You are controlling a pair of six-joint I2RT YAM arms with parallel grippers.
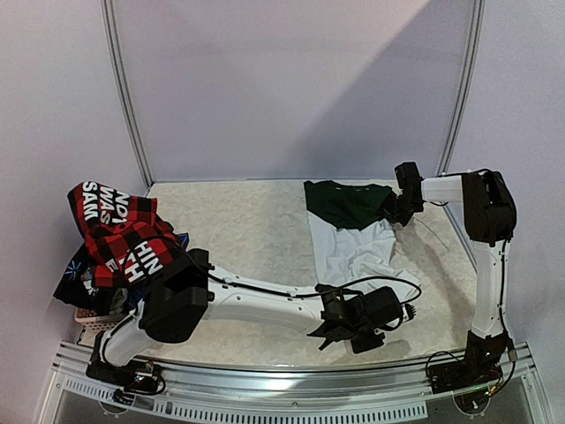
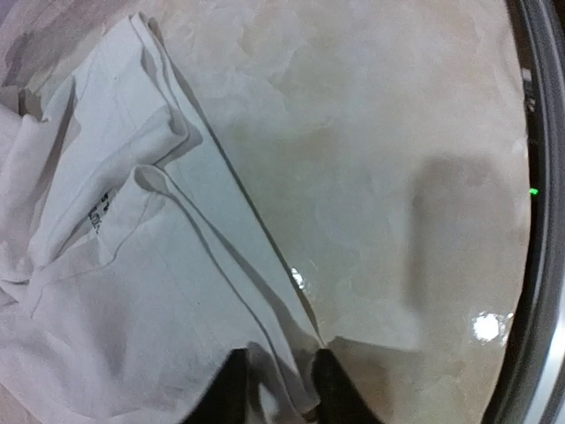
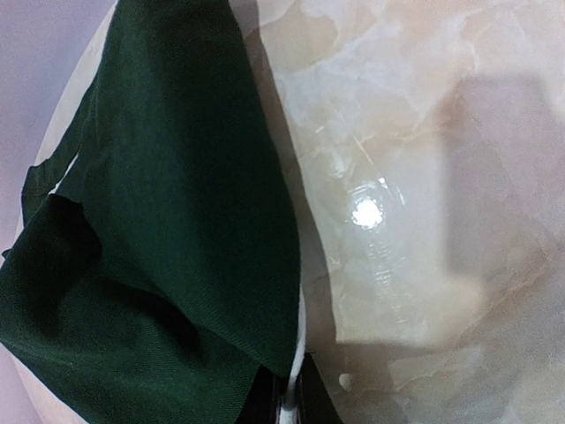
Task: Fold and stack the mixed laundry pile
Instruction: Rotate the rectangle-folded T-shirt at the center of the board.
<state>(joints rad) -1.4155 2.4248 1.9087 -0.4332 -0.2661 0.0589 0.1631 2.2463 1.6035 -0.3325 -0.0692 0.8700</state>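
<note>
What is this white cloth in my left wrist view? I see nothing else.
Observer: It is a T-shirt, and its far end is dark green.
Operator: Does anything hold that green end?
Observer: Yes, the right gripper is shut on it, towards the back right of the table.
</note>
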